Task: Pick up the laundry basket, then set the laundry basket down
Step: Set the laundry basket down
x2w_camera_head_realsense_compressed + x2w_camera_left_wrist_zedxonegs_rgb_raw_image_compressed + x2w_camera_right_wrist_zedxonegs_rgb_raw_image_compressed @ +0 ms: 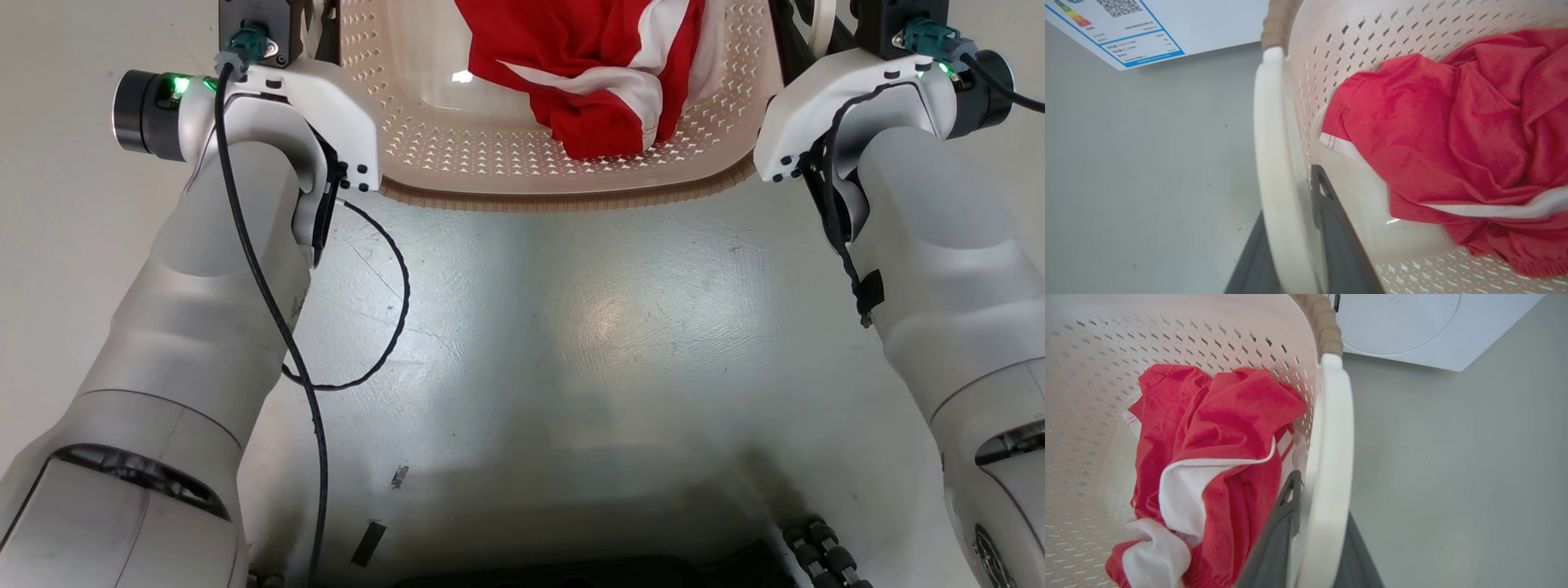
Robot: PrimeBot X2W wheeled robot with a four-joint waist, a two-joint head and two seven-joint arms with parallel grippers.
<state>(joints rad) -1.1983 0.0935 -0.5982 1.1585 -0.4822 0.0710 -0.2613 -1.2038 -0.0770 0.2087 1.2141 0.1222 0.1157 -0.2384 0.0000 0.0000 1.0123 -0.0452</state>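
The cream perforated laundry basket (490, 151) with its brown woven-look rim (563, 198) sits between my two arms at the top of the head view. A red and white garment (596, 65) lies inside it. My left gripper (1290, 212) is shut on the basket's white left handle (1274, 155), one dark finger (1331, 220) inside the wall and one outside. My right gripper (1323, 506) is shut on the white right handle (1331, 437) the same way, its inner finger (1286, 506) against the cloth. Whether the basket rests on the floor I cannot tell.
A white washing machine (1404, 326) stands just beyond the basket, its energy label (1118, 28) showing in the left wrist view. Pale grey floor (571, 327) lies between the basket and my base. A black cable (384, 327) loops from my left wrist.
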